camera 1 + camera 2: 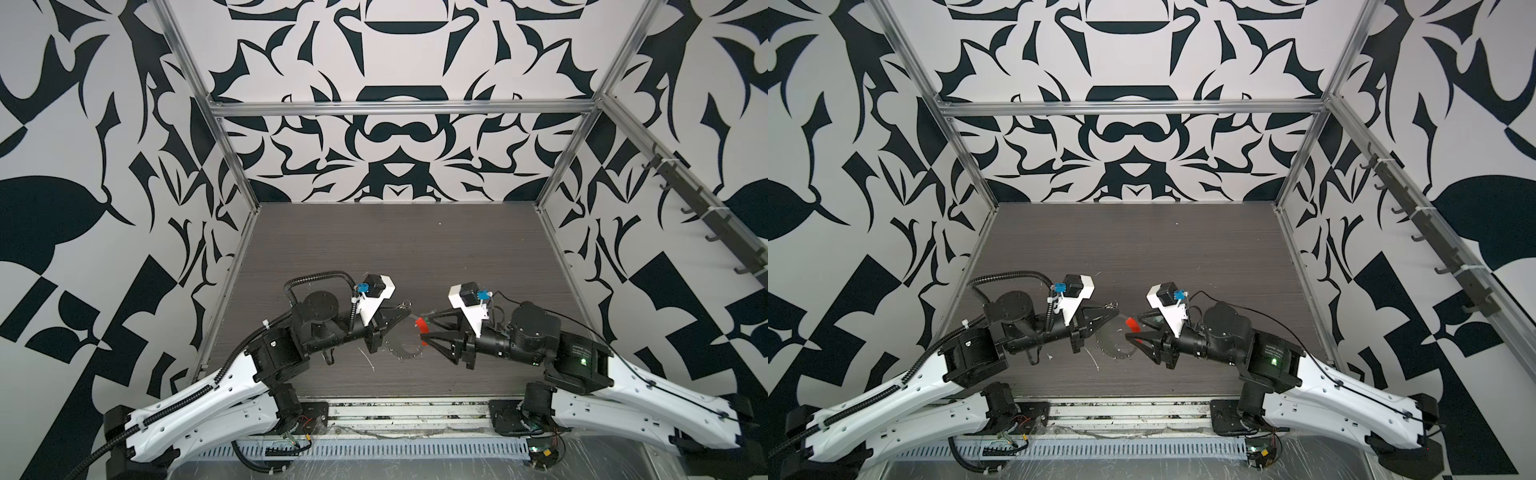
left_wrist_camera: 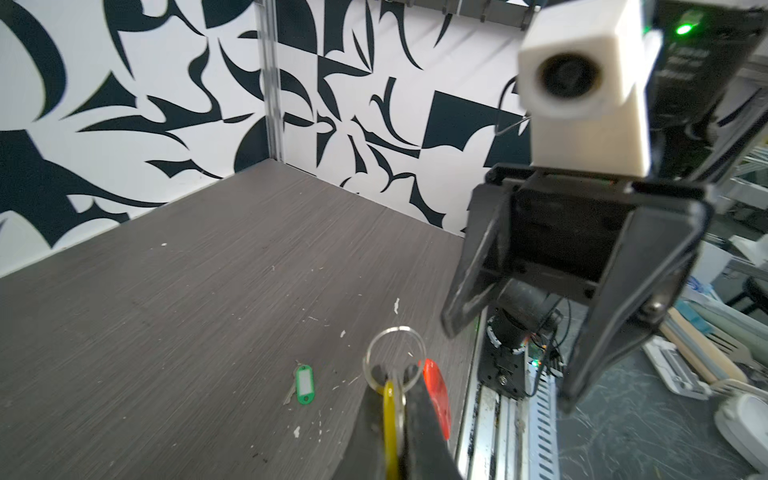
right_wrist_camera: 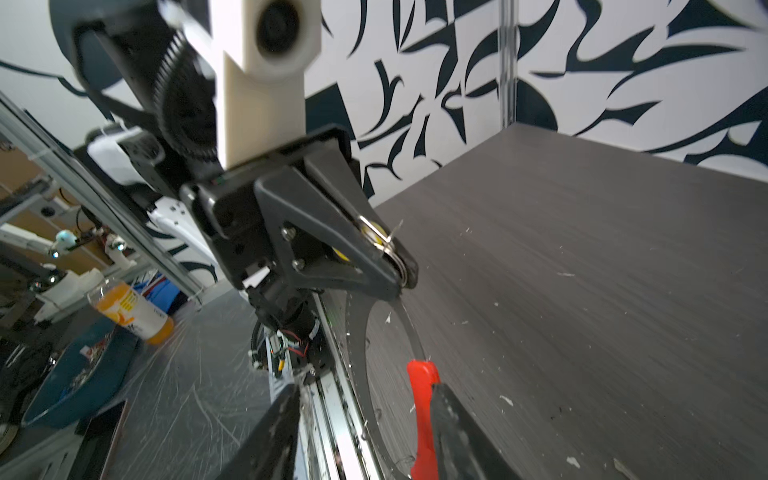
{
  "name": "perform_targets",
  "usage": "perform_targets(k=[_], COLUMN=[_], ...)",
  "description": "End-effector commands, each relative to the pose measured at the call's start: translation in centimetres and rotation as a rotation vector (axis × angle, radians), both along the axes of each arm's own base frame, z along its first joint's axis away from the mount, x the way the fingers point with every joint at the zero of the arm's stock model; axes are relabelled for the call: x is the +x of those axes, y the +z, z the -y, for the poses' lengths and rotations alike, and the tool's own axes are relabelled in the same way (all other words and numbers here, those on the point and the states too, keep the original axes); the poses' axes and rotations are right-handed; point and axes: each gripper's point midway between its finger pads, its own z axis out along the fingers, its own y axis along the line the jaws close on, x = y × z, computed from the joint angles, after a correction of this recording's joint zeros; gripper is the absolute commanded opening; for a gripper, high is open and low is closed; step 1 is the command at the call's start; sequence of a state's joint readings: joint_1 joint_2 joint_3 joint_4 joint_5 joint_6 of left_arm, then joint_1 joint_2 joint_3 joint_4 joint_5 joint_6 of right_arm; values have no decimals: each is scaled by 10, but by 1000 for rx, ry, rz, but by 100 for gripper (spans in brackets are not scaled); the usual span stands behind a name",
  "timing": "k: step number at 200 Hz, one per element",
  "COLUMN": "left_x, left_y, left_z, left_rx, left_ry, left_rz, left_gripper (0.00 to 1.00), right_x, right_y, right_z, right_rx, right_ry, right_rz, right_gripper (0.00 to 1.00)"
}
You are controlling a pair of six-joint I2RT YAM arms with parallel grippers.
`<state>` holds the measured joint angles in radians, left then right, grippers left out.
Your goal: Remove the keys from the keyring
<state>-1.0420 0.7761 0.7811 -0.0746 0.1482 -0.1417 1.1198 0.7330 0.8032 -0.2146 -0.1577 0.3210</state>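
The left hand (image 2: 395,378) is clenched on the keyring (image 2: 395,329) and pinches the yellow-tagged key (image 2: 389,415) with it, above the desk (image 2: 166,332). The green-tagged key (image 2: 304,384) lies loose on the desk. The right hand (image 2: 511,357) is spread wide, with a red tag (image 3: 422,407) against one finger; whether that tag hangs on the ring is unclear. Likely trouble: the pinch covers ring and key together, so a pull may twist the ring free. The red tag may also snag the fingers.
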Motion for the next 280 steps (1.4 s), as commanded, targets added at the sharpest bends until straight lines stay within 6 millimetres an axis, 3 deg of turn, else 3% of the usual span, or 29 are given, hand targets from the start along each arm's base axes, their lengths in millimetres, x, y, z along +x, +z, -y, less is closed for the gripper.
perform_targets(k=[1,47,56,88,96,105,113,134,162,201,241,280], left_x=[-18,-24,-23,-19,-17,-13,-8,16,39,31,22,28], left_y=[25,28,28,27,26,25,23,23,28,37,19,13], left_z=[0,1,1,3,4,5,4,-4,-23,-40,-41,-58], left_rx=[-58,-61,-63,-57,-53,-49,-44,-35,-47,-97,-44,-26], left_ry=[-95,-132,-127,-115,-106,-85,-56,98,267,282,262,374], left_rz=[-2,-8,-6,-14,-19,-24,-30,-47,-51,-75,-208,-330], left_gripper=[0,0,0,0,11,32,45,62,64,69,65,63], right_x=[-4,-2,-6,-11,-11,-9,-8,-5,1,10,20,35], right_y=[7,-4,-3,1,1,2,2,-1,-4,-6,-5,-6], right_z=[-5,-16,-19,-29,-32,-34,-36,-39,-38,-31,-26,-21], right_rx=[-2,-27,-14,15,23,34,39,36,34,16,0,-29], right_ry=[41,66,91,136,141,138,135,120,85,27,-35,-117], right_rz=[33,6,2,-20,-27,-36,-45,-57,-55,-31,-1,39], right_gripper=[54,51,45,8,0,0,0,0,0,0,0,0])
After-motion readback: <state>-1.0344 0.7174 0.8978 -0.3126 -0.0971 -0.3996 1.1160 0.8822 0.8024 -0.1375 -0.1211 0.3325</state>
